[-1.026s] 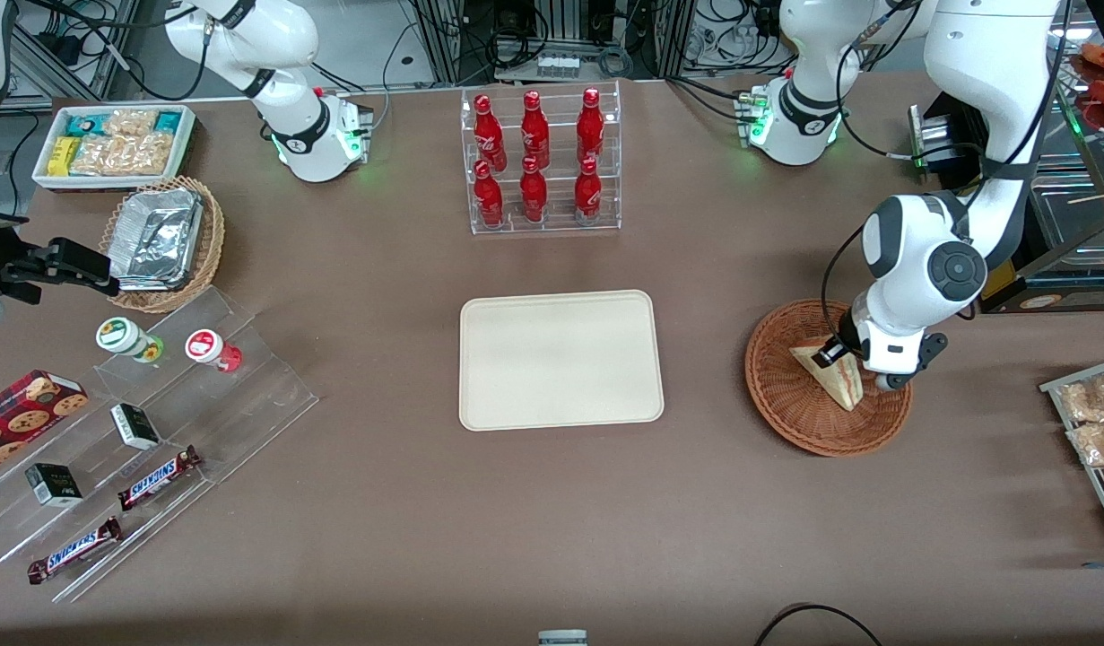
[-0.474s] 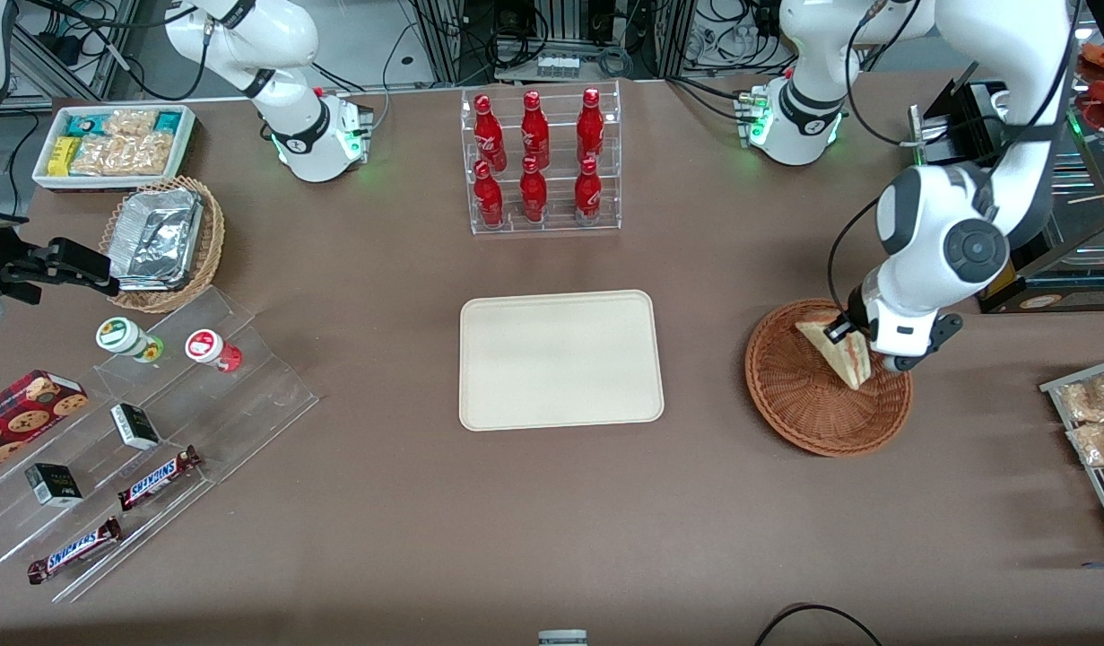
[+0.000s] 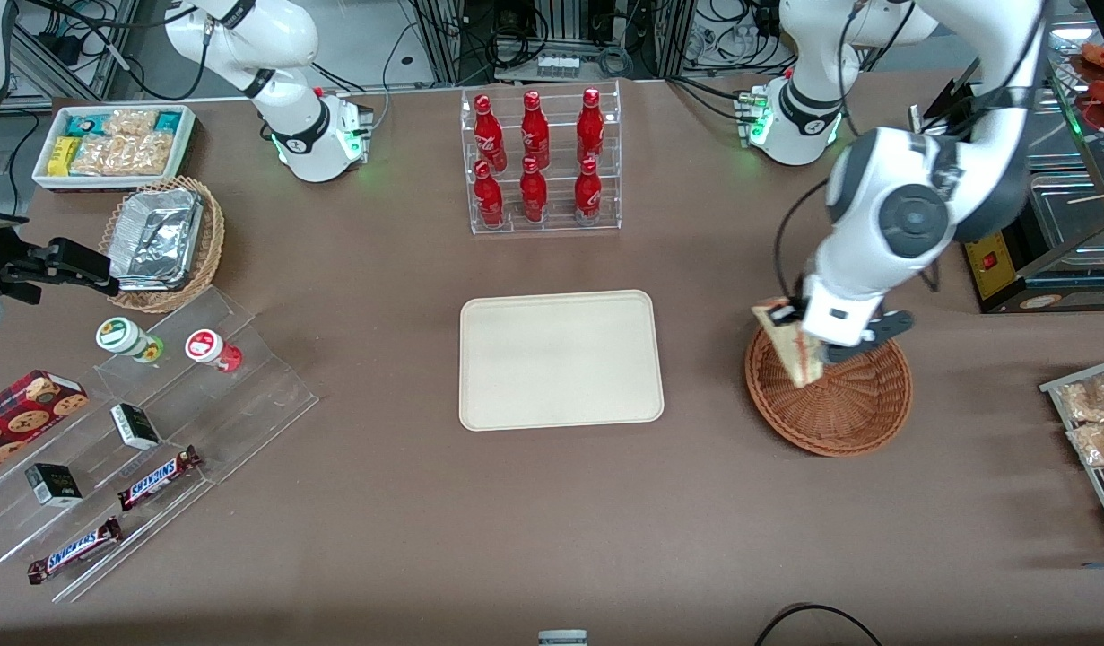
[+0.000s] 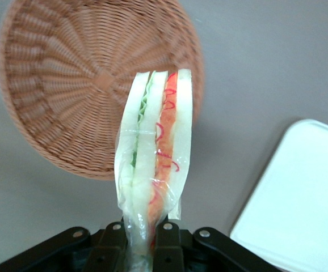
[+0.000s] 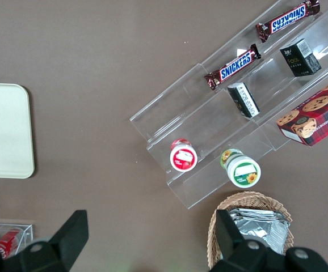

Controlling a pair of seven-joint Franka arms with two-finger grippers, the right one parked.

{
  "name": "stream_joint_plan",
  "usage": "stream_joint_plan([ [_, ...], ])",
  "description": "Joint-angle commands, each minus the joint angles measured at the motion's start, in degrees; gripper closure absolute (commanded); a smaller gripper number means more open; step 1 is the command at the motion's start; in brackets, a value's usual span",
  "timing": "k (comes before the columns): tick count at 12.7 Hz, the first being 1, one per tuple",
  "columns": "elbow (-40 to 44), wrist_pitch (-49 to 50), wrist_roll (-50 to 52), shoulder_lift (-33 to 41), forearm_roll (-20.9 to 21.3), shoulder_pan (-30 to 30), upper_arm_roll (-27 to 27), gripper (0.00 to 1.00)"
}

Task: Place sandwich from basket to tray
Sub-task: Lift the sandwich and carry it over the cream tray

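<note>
My left gripper (image 3: 804,334) is shut on the sandwich (image 3: 789,345), a plastic-wrapped wedge of pale bread with orange-pink and green filling. It holds the sandwich in the air above the rim of the round reddish-brown basket (image 3: 852,408), on the side facing the tray. In the left wrist view the sandwich (image 4: 155,153) hangs from the gripper (image 4: 141,241), with the empty basket (image 4: 67,85) below it and a corner of the tray (image 4: 300,198) beside. The cream-beige tray (image 3: 560,359) lies bare at the table's middle.
A clear rack of red bottles (image 3: 538,161) stands farther from the front camera than the tray. A clear stepped shelf with snack bars (image 3: 148,431), a foil-filled wicker basket (image 3: 161,242) and a white bin of packets (image 3: 112,144) lie toward the parked arm's end. Packets on a rack (image 3: 1094,422) lie at the working arm's end.
The gripper has lifted the sandwich out of the basket and carried it toward the tray, from the basket's middle to above its tray-side rim.
</note>
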State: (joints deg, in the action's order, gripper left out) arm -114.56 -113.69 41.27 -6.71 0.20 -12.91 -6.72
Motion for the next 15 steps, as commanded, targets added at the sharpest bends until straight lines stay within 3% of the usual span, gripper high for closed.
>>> stream_joint_plan([
  [1,5.1,1.1,0.7,-5.0,-0.1,-6.1,0.4,1.0],
  [3,8.7,0.8,0.5,-8.7,-2.3,-10.7,0.4,1.0],
  [9,26.0,2.1,1.4,-23.2,-2.6,-22.0,0.4,1.0],
  [11,31.7,3.1,6.1,-28.5,-2.1,-25.5,0.6,1.0],
  [15,39.9,4.3,9.8,-35.1,-1.8,-28.0,0.7,1.0],
])
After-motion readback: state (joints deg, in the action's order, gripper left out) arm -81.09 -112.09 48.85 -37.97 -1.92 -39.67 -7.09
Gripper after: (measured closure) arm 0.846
